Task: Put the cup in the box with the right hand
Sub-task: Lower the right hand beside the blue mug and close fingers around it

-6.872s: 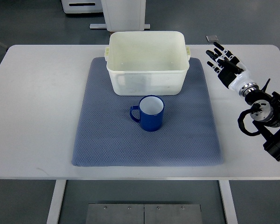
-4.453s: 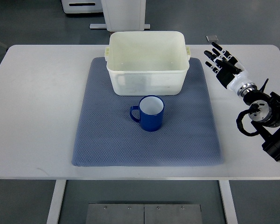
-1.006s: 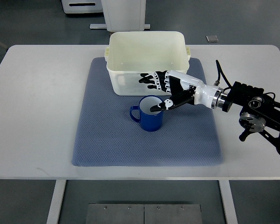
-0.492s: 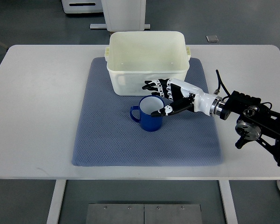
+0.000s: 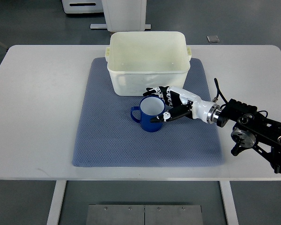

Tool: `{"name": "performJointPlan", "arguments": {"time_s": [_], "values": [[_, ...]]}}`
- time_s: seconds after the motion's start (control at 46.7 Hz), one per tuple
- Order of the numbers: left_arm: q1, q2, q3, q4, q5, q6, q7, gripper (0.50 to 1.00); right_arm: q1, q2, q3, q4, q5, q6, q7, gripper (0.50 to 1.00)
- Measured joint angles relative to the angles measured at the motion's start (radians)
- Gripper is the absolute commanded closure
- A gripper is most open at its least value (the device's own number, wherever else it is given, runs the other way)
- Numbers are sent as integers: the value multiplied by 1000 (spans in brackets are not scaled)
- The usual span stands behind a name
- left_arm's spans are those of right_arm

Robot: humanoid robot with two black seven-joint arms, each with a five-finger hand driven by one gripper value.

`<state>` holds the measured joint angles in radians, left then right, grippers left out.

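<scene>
A blue cup (image 5: pixel 147 120) with a white inside stands upright on the grey-blue mat (image 5: pixel 112 140), handle to the left, just in front of the cream box (image 5: pixel 131 84). My right hand (image 5: pixel 155 105) reaches in from the right at the cup's right side. Its fingers (image 5: pixel 154 91) curve round the far rim and the thumb (image 5: pixel 158 118) lies against the near wall, so the hand brackets the cup without having closed on it. The cup still rests on the mat. The box holds nothing I can see. No left arm shows.
The mat lies on a white table (image 5: pixel 37 93), with the box at the mat's far edge. A small grey square object (image 5: pixel 212 39) lies at the table's far right edge. The right forearm and its joints (image 5: pixel 253 133) hang over the table's near right part.
The right hand swung in from the far right of the table to the cup, then dropped lower and closer, its fingers and thumb now on either side of the cup. The cup has not moved.
</scene>
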<state>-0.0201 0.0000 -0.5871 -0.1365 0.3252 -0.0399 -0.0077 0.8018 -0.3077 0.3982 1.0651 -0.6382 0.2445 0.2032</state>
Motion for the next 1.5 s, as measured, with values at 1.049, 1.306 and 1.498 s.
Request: {"name": "performJointPlan", "arguments": {"time_s": [1.049,1.306,1.498], "values": [[0,0,0,0,0,0,0,500,8,25,7,-37,6,-2,-8,505],[0,0,0,0,0,0,0,500,-9,48,0,-73,2,-2,-4,505],[0,0,1,0,0,0,0,500,-11,64,0,-89,2,-2,-1,542]]}}
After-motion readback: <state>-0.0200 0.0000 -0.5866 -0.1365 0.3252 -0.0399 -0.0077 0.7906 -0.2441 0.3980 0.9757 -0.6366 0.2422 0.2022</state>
